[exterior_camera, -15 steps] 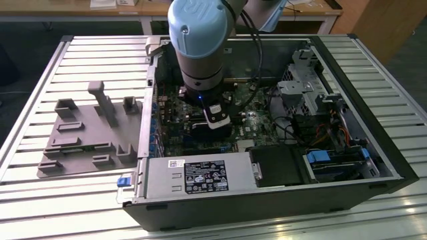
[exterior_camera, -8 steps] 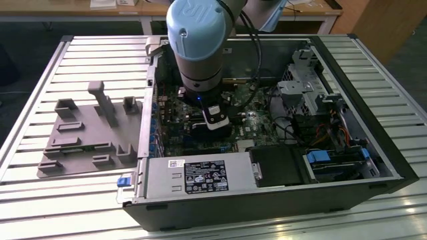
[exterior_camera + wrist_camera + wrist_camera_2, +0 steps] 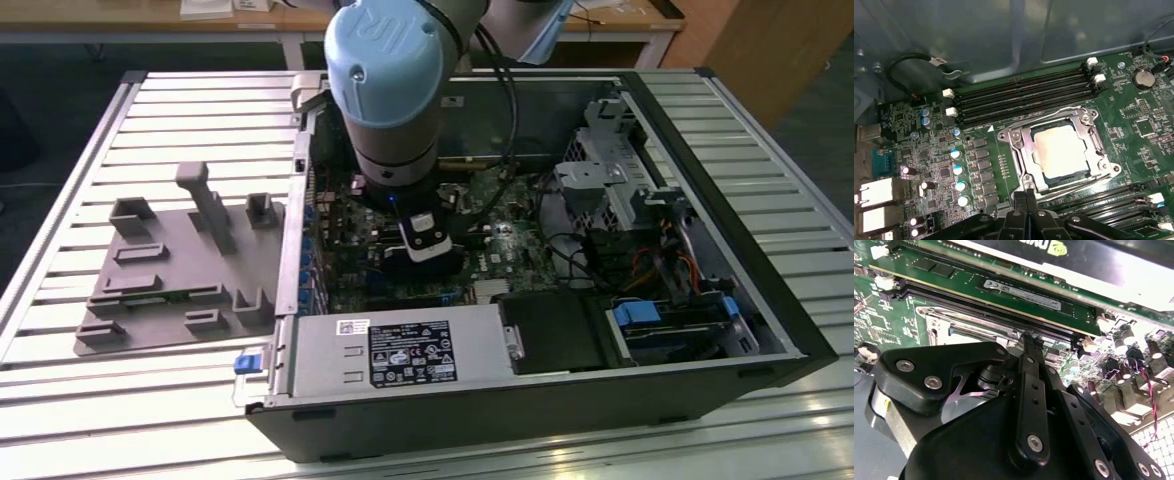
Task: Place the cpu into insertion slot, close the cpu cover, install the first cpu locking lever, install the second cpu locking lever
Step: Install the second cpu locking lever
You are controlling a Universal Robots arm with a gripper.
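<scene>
Down inside the open computer case [image 3: 694, 250], I have the gripper [image 3: 1026, 192] hanging low over the green motherboard [image 3: 979, 150], its two black fingers [image 3: 1023, 200] pressed together with nothing between them. In the first wrist view their tips sit right at the edge of the insertion slot [image 3: 1019, 165]. I can see the cpu [image 3: 1061, 150] lying flat in that slot, its dull metal top showing through the window of the cpu cover [image 3: 1089, 132], which lies down around it. Long black memory slots [image 3: 1019, 97] run just beyond the socket. In the exterior view, the grey power supply [image 3: 387, 355] sits near the arm [image 3: 394, 90], and a grey fixture tray [image 3: 167, 275] lies on the table at the exterior view's left.
</scene>
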